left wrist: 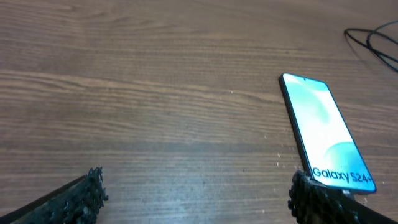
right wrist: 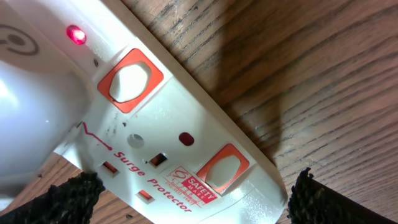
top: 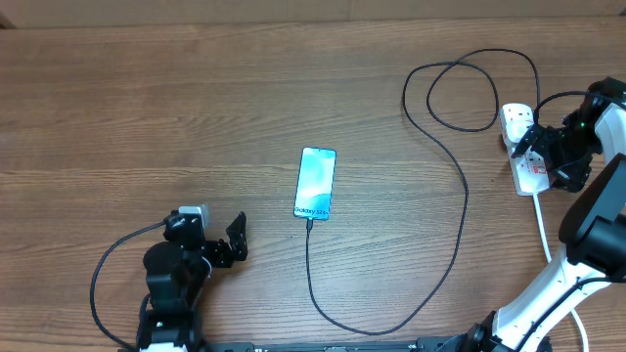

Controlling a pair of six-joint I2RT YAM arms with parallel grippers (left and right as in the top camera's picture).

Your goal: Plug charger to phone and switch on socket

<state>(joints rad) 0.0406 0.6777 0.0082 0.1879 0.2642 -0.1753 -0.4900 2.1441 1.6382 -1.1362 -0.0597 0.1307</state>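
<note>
The phone (top: 316,183) lies flat mid-table with its blue-teal screen lit; it also shows in the left wrist view (left wrist: 323,134). The thin black charger cable (top: 460,210) runs from the phone's near end, loops round the right side, and reaches a white plug body (top: 516,119) on the socket (top: 531,174). My left gripper (top: 230,242) is open and empty, to the left of the phone (left wrist: 199,199). My right gripper (right wrist: 193,205) is open, its fingers either side of the socket (right wrist: 186,137). A red light (right wrist: 76,34) glows on the socket beside a red-framed switch (right wrist: 130,79).
The socket's thick white cord (top: 541,225) runs toward the table's near edge beside my right arm. Loops of the black cable (top: 460,88) lie at the back right. A second red-framed switch (right wrist: 222,167) sits near the socket's end.
</note>
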